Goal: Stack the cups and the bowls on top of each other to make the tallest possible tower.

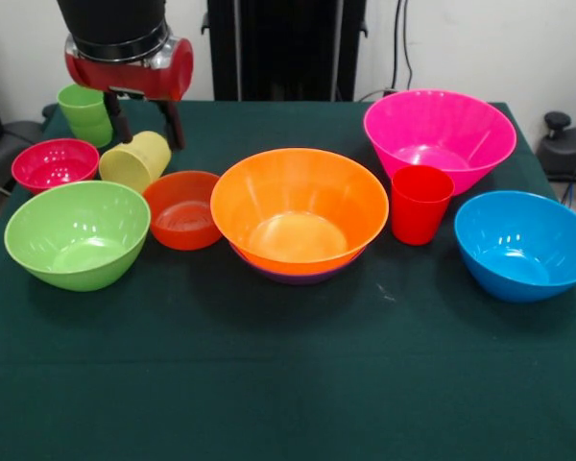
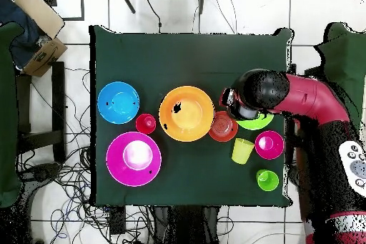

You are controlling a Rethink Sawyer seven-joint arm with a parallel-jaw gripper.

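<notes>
Dark green table (image 1: pixel 288 394) carrying, across the front view: green cup (image 1: pixel 86 113) upright at back left, magenta bowl (image 1: pixel 55 163), pale yellow cup (image 1: pixel 134 160) tipped over, lime bowl (image 1: pixel 77 233), red-orange bowl (image 1: pixel 180 209), orange bowl (image 1: pixel 300 211) nested in purple bowl (image 1: pixel 298 276), red cup (image 1: pixel 420 204), pink bowl (image 1: pixel 440 137), blue bowl (image 1: pixel 524 245)

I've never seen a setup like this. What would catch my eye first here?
Probably the big orange bowl at the middle of the green table, sitting in a purple bowl whose rim peeks out beneath. Next, the large pink bowl behind the red cup, and the robot's gripper hanging over the lime and red-orange bowls.
</notes>
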